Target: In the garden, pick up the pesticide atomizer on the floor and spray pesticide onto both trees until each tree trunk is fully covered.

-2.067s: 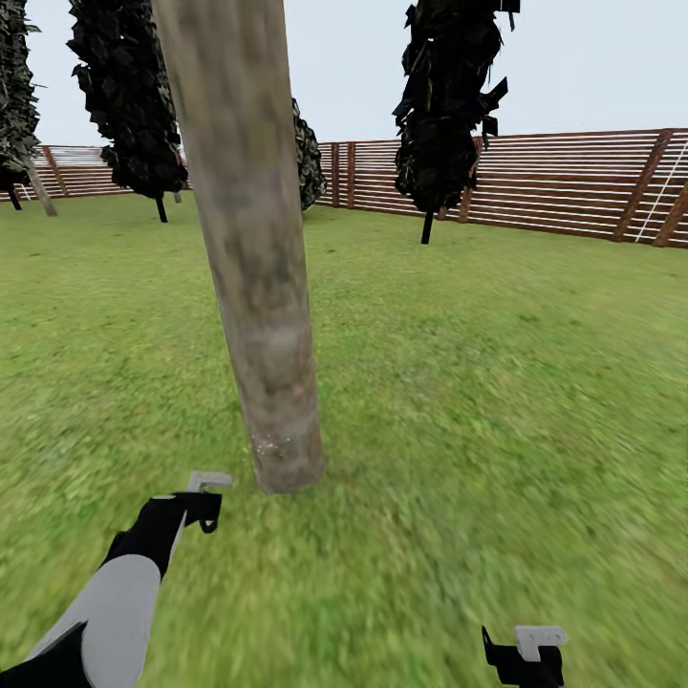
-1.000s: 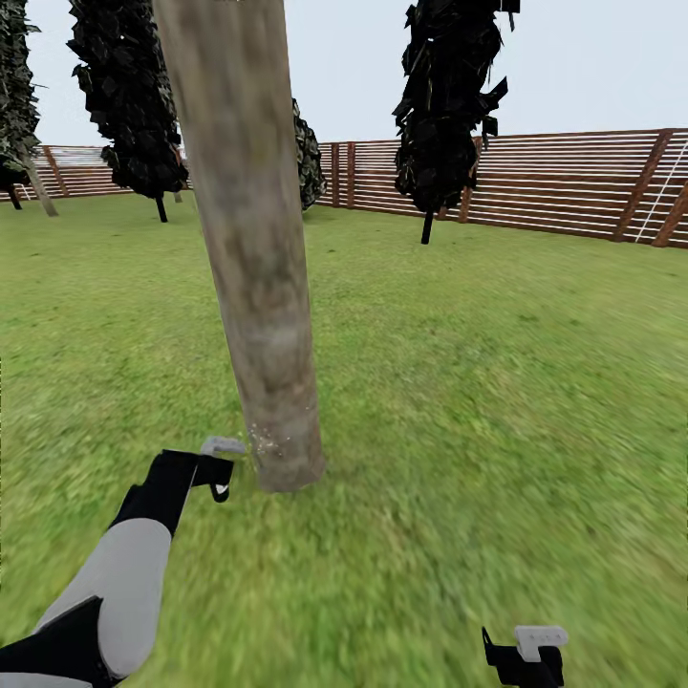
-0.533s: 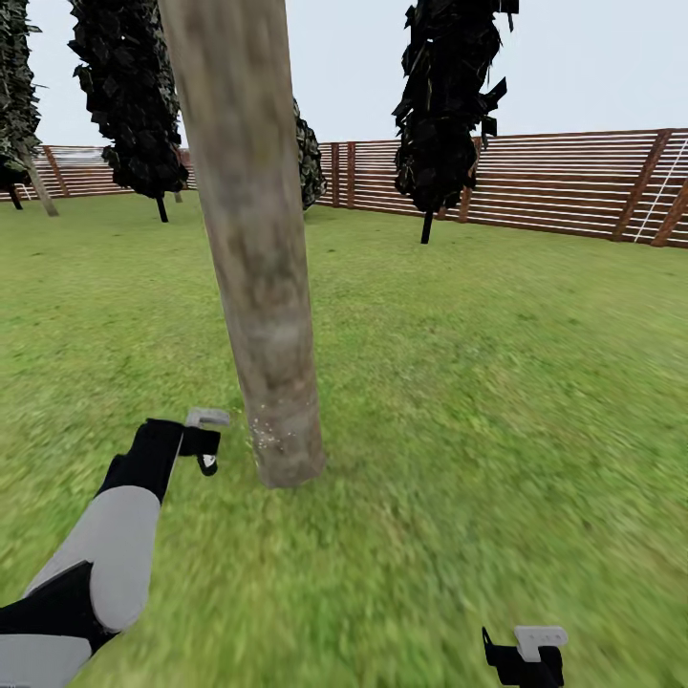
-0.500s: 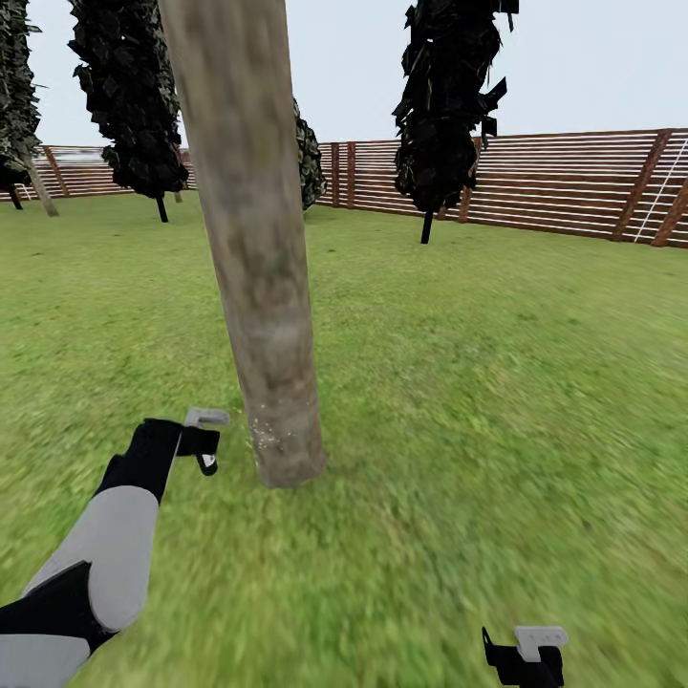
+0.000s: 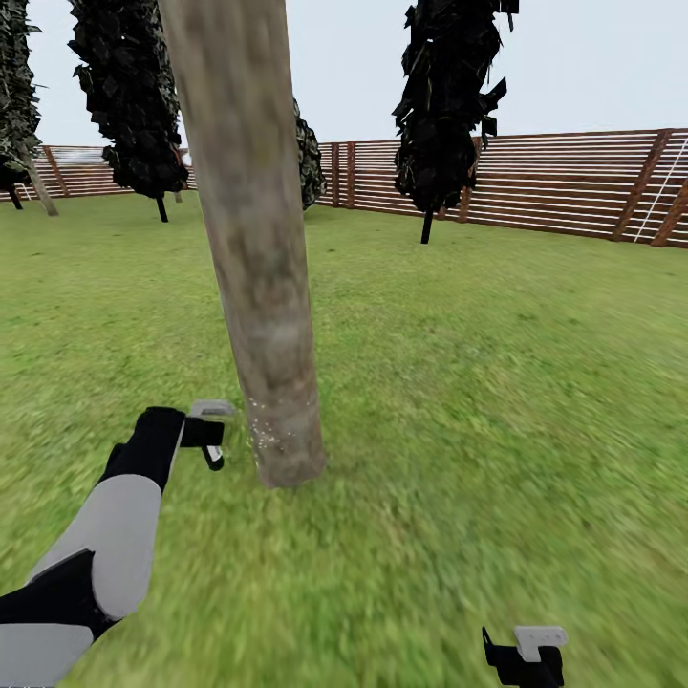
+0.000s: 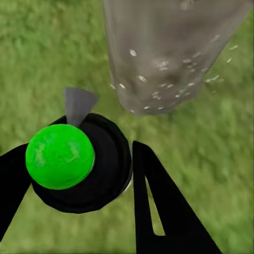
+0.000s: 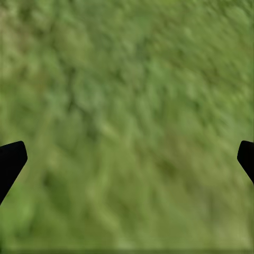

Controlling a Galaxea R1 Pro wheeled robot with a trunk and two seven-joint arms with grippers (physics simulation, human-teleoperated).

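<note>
Green-capped and black-bodied, the pesticide atomizer (image 6: 79,161) sits clamped between the two dark fingers (image 6: 159,206) of the left gripper (image 5: 212,441), its grey nozzle aimed at the foot of the tree trunk (image 5: 250,239) just ahead of it. White flecks of spray speckle only the lowest band of bark beside the gripper; the column above looks bare. I judge the main risk is coverage: if the arm holds this low aim, the upper trunk stays unsprayed, and drifting closer could knock the nozzle against the bark. The left wrist view gives the atomizer, nozzle and droplets plainly; the head view gives the lower trunk, lawn (image 5: 497,382) and fence (image 5: 573,182). Far off to the other side, the right gripper (image 5: 526,655) hangs spread wide over grass, holding nothing.
</note>
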